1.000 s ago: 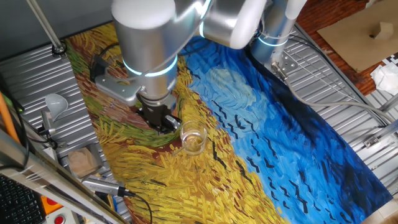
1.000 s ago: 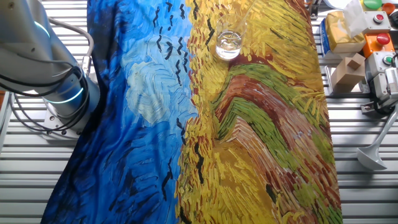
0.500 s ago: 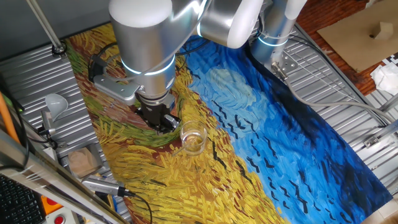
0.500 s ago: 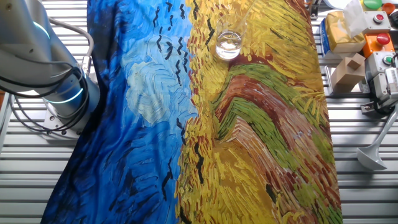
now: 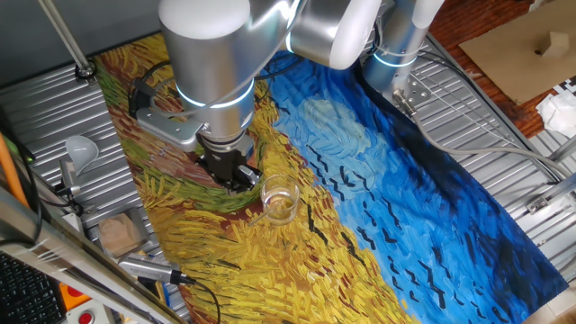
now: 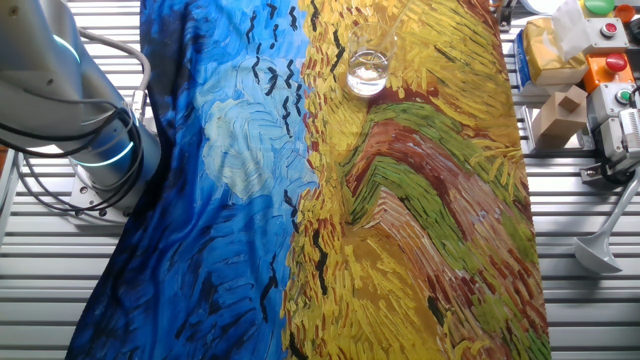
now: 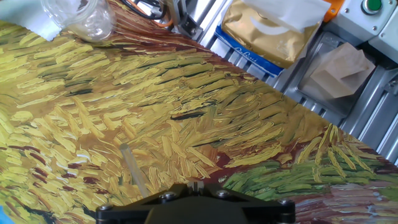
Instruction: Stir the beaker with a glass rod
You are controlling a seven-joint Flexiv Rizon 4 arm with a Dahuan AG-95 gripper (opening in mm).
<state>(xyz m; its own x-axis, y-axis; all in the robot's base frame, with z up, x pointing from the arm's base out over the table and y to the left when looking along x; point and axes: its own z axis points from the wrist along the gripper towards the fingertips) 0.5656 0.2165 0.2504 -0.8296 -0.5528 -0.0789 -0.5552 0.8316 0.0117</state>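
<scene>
Nothing's really moved since the earlier frames: hand sits high over the rod, can't tell its grip, and the beaker stands just beside it.

A painted cloth covers the ribbed metal table; beyond, possibly a reddish-brown floor.
</scene>
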